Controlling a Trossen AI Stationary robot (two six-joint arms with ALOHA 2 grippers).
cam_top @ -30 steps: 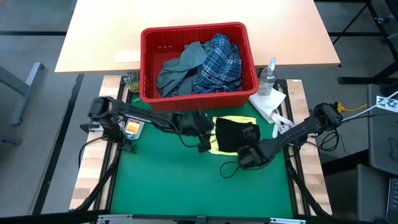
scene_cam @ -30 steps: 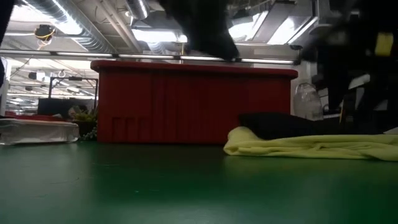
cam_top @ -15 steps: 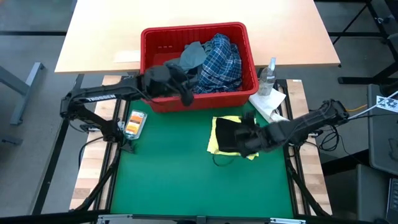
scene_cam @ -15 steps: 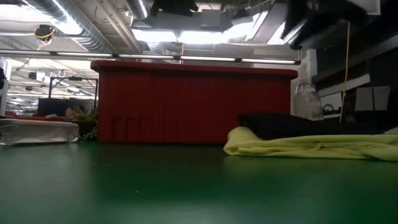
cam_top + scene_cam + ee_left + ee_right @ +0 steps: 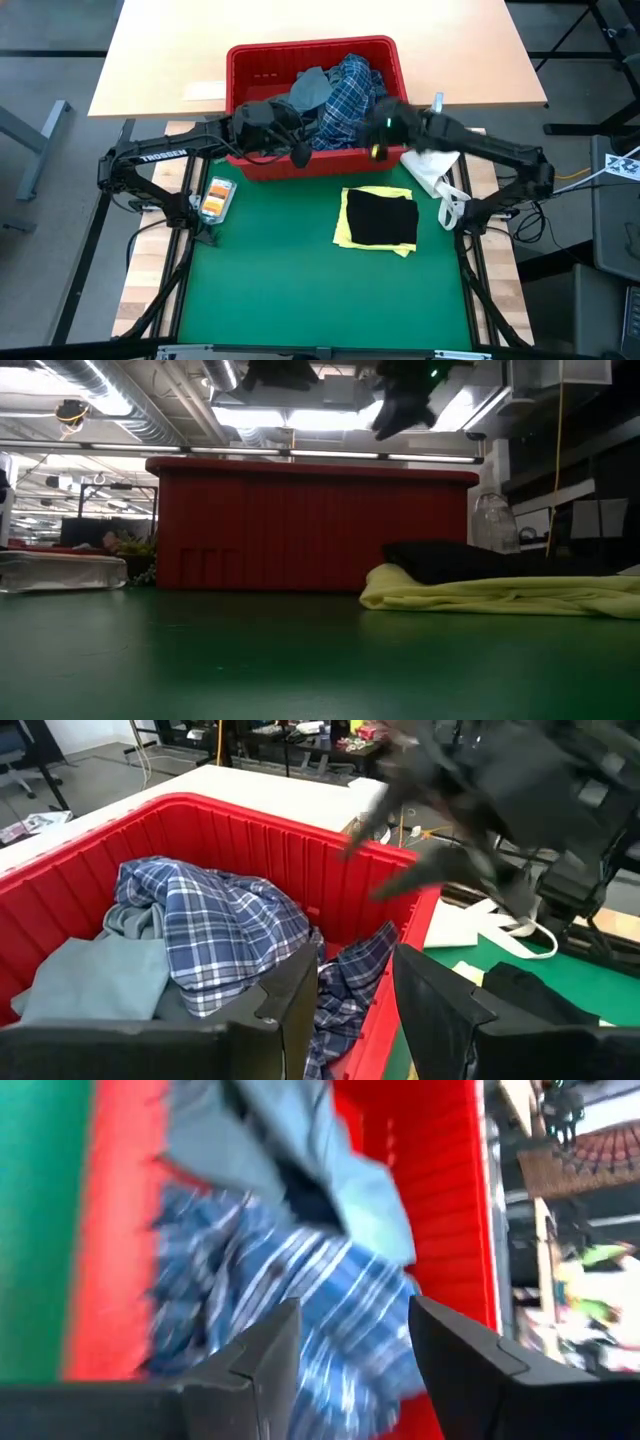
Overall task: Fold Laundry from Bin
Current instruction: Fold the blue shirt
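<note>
High view gave me the layout: both arms were reaching over the red bin (image 5: 318,105) at the far edge of the green mat (image 5: 270,280). My left claw (image 5: 297,152) hung over the bin's near wall, on the side where the grey-blue garment (image 5: 290,110) lay, and my right claw (image 5: 385,125) sat over the bin's right end, just beside the plaid shirt (image 5: 352,100). Both claws were spread with nothing between the fingers — the left wrist view showed the gap empty above the plaid shirt's folds, and the right wrist view showed the same.

The relation that mattered: the plaid shirt lay heaped in the right half of the bin, directly below and ahead of the right claw, so I judged the right arm the nearer one. The heap was bunched, and I could not read a clear long axis.

On the mat, the dark navy garment (image 5: 382,218) lay folded on top of the yellow garment (image 5: 350,232), well clear of the bin. A white strapped cloth item and a clear bottle (image 5: 431,122) sat just right of the bin, close under the right arm's path. Beyond stood a pale wooden table (image 5: 160,60).
</note>
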